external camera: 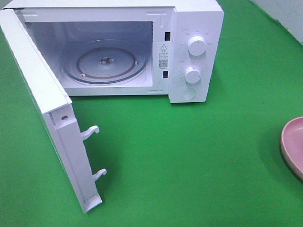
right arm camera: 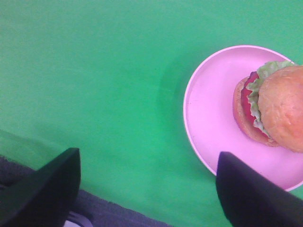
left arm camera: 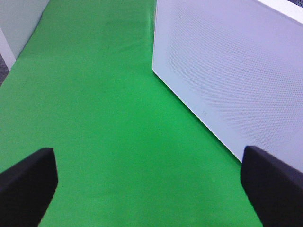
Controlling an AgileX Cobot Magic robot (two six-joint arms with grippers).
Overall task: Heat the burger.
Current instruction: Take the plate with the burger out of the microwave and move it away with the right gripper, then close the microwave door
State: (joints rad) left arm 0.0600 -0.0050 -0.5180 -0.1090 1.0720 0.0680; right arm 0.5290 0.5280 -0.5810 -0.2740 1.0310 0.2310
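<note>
High frontal view down onto microwave [external camera: 118, 47]; wrist views high over green cloth [left arm camera: 104, 142], sharing door, plate [right arm camera: 213, 123].

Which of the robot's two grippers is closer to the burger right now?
The right gripper: it hangs open just beside the pink plate holding the burger. The left gripper is open by the microwave door's outer face, no burger in view.

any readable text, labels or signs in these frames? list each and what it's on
None can be read.
Sticker on the microwave door frame: warning triangle and QR-like code visible, print too small.
Markings around upper knob and lower knob: too faint.
Wrist views: no text on door, pink plate or burger.
</note>
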